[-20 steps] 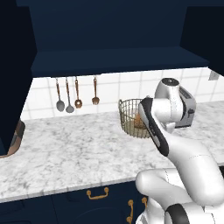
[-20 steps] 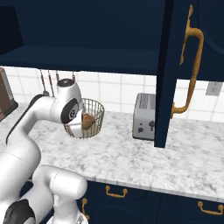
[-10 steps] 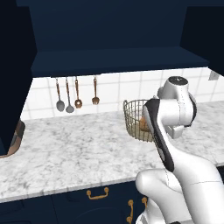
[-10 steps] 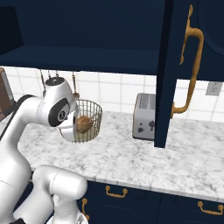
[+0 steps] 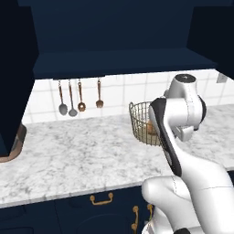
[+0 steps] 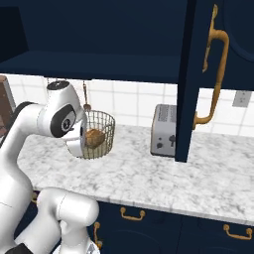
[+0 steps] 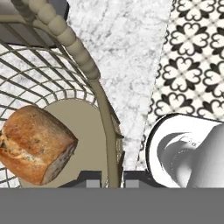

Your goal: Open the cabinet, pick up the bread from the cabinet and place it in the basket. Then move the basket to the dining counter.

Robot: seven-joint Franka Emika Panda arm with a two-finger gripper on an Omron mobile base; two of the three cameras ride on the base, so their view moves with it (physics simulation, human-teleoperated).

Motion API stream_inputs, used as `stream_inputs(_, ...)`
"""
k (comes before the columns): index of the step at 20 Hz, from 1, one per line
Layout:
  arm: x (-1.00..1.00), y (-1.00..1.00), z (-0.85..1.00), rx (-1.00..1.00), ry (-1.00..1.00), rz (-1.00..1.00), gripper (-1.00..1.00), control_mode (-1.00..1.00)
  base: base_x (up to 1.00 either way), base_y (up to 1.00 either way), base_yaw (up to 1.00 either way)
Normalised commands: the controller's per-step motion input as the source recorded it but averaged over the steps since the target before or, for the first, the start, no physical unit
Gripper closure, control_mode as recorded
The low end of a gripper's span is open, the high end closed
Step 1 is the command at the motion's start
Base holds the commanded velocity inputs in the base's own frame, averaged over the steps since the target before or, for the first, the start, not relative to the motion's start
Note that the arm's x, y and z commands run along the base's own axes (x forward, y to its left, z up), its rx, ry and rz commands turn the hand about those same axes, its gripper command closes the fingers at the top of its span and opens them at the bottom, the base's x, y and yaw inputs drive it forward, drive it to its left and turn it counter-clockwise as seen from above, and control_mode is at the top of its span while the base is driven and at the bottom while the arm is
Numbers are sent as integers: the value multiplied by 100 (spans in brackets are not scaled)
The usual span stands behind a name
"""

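Bread (image 7: 36,144) lies at 9 o'clock inside the basket (image 7: 65,35); jaws clenched on its wall, to lift it off the counter (image 6: 163,173) for carrying.

Bread (image 7: 35,144) in basket (image 7: 65,37)

Flat, even rendered light with no glare: white tile wall (image 5: 123,89) and marble counter (image 5: 82,155) bright, open cabinet (image 6: 99,34) interior near-black at 12 o'clock, soft shade beneath its shelf, base views slightly soft, bread (image 7: 35,144) crisp close up.
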Motion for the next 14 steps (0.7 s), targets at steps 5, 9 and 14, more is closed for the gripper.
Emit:
stream_inputs(5, 0, 0, 0, 0, 0, 0, 100, 100, -100, -1, 13)
stream_inputs(9, 0, 0, 0, 0, 0, 0, 100, 100, -36, 12, 89)
stream_inputs(14, 0, 0, 0, 0, 0, 0, 100, 100, -10, 0, 100)
